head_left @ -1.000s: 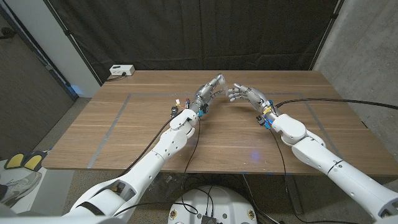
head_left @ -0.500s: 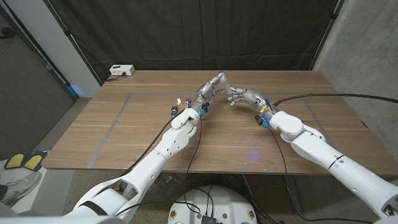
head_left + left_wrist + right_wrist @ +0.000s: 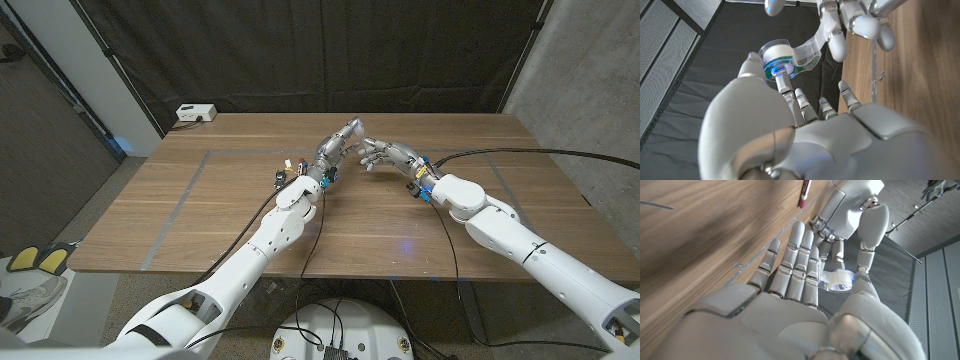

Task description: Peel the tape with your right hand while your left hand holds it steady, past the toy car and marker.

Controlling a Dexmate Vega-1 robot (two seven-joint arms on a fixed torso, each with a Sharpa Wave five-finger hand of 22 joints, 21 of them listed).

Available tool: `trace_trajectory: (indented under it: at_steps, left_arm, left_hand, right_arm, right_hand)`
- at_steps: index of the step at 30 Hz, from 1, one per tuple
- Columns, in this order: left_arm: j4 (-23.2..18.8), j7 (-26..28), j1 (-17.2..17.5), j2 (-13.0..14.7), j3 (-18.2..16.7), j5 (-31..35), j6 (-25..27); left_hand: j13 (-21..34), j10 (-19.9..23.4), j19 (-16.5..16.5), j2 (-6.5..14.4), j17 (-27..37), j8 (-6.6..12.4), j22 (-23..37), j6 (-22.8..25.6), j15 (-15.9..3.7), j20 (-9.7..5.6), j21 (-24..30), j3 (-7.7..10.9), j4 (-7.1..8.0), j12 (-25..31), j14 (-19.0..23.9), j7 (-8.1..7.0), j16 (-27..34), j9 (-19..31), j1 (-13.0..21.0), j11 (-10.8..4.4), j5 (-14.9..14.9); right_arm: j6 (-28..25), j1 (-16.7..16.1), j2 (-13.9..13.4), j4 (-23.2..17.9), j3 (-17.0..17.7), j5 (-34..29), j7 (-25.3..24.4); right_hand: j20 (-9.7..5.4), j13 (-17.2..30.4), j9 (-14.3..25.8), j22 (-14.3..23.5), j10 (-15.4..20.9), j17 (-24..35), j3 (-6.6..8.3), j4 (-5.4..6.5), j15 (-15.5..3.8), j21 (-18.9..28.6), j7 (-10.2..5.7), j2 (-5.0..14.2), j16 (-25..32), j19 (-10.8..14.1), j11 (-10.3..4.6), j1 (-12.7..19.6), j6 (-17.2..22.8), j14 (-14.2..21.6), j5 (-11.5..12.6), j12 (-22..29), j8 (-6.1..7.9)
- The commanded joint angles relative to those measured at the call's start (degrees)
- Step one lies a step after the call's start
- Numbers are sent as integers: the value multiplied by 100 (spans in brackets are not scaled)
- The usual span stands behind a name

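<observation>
the roll of clear tape (image 3: 782, 59) is sitting raised above the counter (image 3: 230, 215), near its middle, pinched between the thumb and fingers of the left hand (image 3: 335, 148). a short strip of tape (image 3: 810, 47) is running off the roll to the right hand (image 3: 382, 152), whose thumb and fingers are still apart just beside the roll. in the right wrist view the roll (image 3: 839, 279) is showing past the right hand's (image 3: 795, 272) outstretched fingers, with the left hand (image 3: 855, 210) reaching in around it. the two hands are almost touching over the counter, the arms coming in toward the roll from either side. a red marker (image 3: 805, 194) is lying on the wood left of the roll. a few small objects (image 3: 283, 171), too small to tell apart, are lying on the counter just beside the left wrist. a white box (image 3: 195, 113) is sitting at the counter's far edge, well apart from the roll.
</observation>
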Motion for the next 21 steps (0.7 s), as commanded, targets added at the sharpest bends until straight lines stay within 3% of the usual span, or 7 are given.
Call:
trace_trajectory:
  at_steps: [1, 6, 7, 12, 14, 18, 21]
  left_arm:
    - [118, 76, -29, -13, 32, 99, 0]
    - [157, 24, -47, -36, 42, 91, -6]
    - [163, 4, -54, -43, 43, 86, -11]
    - [193, -45, -76, -55, 48, 108, -57]
    - [210, -53, -89, -57, 51, 126, -74]
    - [245, -71, -110, -66, 48, 125, -71]
    - [289, -69, -132, -68, 55, 163, -94]
  left_hand:
    - [3, 35, -145, 220, 12, 30, 25, 316, -150, -1, -37, -11, 1, -14, 38, -307, 47, 15, 226, -8, -22]
    - [3, 37, -138, 227, 12, 32, 26, 326, -148, 1, -51, -15, -1, -20, 37, -304, 44, 17, 234, -14, -25]
    - [3, 32, -137, 229, 13, 30, 27, 326, -146, 4, -54, -16, -1, -24, 35, -291, 43, 14, 235, -7, -25]
    - [3, 44, -131, 232, 12, 36, 27, 338, -145, -2, -65, -22, -1, -24, 42, -283, 44, 19, 238, -10, -29]
    - [4, 44, -131, 235, 13, 32, 27, 326, -139, 5, -70, -24, 0, -26, 37, -284, 41, 22, 239, -2, -30]
    - [4, 48, -124, 241, 13, 36, 28, 337, -138, -5, -78, -27, 0, -28, 41, -277, 41, 23, 242, 7, -32]
    - [4, 51, -116, 244, 13, 34, 28, 335, -138, -10, -81, -29, 0, -30, 40, -272, 40, 24, 244, 15, -33]
  right_arm:
    - [277, 312, 132, 352, -137, 142, 533]
    - [-272, 438, 32, 91, -246, -120, 338]
    - [-657, 494, -33, -95, -307, -270, 203]
    - [-1184, 643, -51, -240, -446, -434, 111]
    - [-1404, 698, -13, -269, -499, -493, 22]
    - [-1315, 704, 71, -162, -509, -506, -67]
    - [-1257, 670, 142, -128, -496, -562, -254]
  right_hand:
    - [7, 46, 24, 20, 33, 15, -16, -14, -122, 64, -29, -24, 61, -12, -50, 87, 71, 1, 38, 51, -13]
    - [-45, 165, 31, 43, 222, -28, 33, -148, -269, 172, -116, -58, 271, 126, -176, 516, 311, 204, 85, 203, 10]
    - [-47, 197, 32, 50, 291, -34, 43, -164, -322, 222, -123, -69, 342, 212, -221, 637, 399, 284, 94, 252, 21]
    - [-141, 341, 33, 167, 743, -42, 55, -162, -505, 501, -159, -112, 701, 547, -365, 1180, 933, 601, 109, 515, 91]
    - [-126, 375, 30, 202, 875, -64, 0, -107, -475, 565, -145, -142, 789, 598, -322, 1182, 1015, 706, 94, 585, 82]
    - [-135, 440, 28, 268, 1013, -124, -135, 42, -464, 658, -114, -138, 887, 621, -296, 1010, 1206, 786, 79, 674, 76]
    - [-216, 520, 29, 341, 1276, -140, -155, 54, -550, 786, -189, -42, 1064, 705, -407, 1083, 1527, 954, 119, 822, 113]
